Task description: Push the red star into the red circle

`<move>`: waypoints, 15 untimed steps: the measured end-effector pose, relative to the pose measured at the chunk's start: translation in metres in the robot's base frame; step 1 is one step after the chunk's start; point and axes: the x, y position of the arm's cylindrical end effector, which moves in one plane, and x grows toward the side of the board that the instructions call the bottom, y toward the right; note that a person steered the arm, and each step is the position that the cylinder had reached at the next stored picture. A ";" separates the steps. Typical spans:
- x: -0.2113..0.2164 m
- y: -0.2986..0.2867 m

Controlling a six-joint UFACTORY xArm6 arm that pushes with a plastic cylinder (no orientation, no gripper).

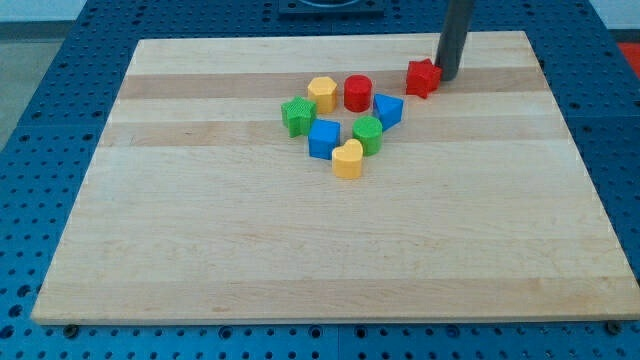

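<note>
Wooden board [200,250], two red blocks, two blue, two green, two yellow, my tip [446,77] touching red star [423,77], no pincer

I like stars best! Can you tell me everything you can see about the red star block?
The red star is a small, chunky, bright red block with stubby points, plastic-looking. It lies flat on the wooden board near the view's top right, apart from the other blocks. My tip sits right against its right side. The red circle stands to its left across a gap, not touching it.

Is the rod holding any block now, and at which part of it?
Nothing is held. My tip only stands against the right side of the red star, which lies right of the red circle.
</note>
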 end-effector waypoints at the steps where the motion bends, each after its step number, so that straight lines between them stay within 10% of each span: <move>1: 0.010 0.003; 15: -0.011 -0.100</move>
